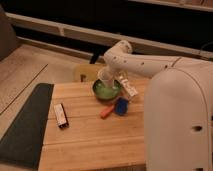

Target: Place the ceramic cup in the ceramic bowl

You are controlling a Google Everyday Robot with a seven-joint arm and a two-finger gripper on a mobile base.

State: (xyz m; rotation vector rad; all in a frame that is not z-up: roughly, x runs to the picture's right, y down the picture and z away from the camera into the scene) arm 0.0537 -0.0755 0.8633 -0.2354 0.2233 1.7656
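Small pale off-white ceramic cup (pixel 106 76) held over the round green ceramic bowl (pixel 106 92), above its 12 o'clock rim. Pincer (pixel 111 75) clamped on the cup, white arm (pixel 145 64) reaching in from 3 o'clock. Small blue object (pixel 121 106) on the wooden worktop (pixel 90 135), at the bowl's 5 o'clock.

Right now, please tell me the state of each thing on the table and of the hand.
ceramic cup: upright, held over the bowl.
ceramic bowl: upright on the table, cup above its inside.
hand: at the cup, above the bowl.
blue object: resting on the table.
orange object: lying flat.
dark bar: lying flat.
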